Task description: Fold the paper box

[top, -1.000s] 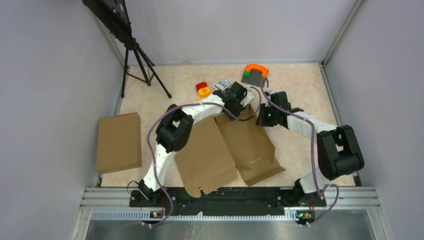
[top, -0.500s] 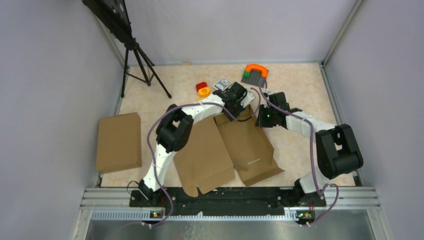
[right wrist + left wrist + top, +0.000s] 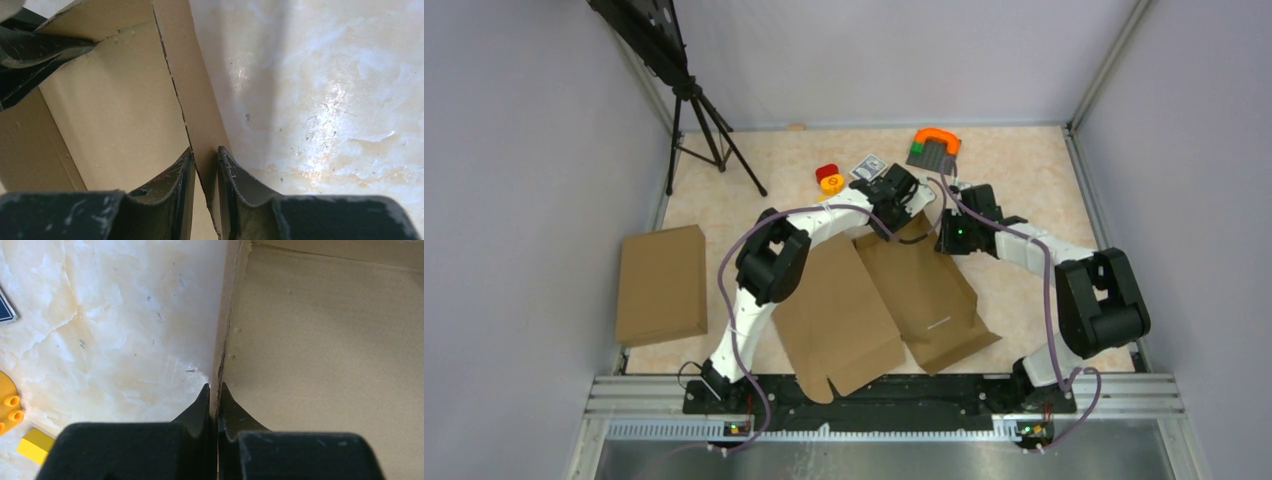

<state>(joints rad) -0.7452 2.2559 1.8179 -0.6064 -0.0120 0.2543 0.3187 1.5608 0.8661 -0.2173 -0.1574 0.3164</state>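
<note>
Two grippers: both grip the far end of the paper box [image 3: 879,300], centre of the top view.
Left gripper [image 3: 213,390]: fingers pinched tight on a thin cardboard edge.
Right gripper [image 3: 204,155]: clamped on a raised flap.
Box position: spread largely flat, lower centre, between the arms.
Second brown box [image 3: 662,285]: left side, well apart.

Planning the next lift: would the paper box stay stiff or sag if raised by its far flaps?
Probably light: the paper box is thin sheet. Its flat panels look stiff, but it would likely hinge at the creases.
</note>
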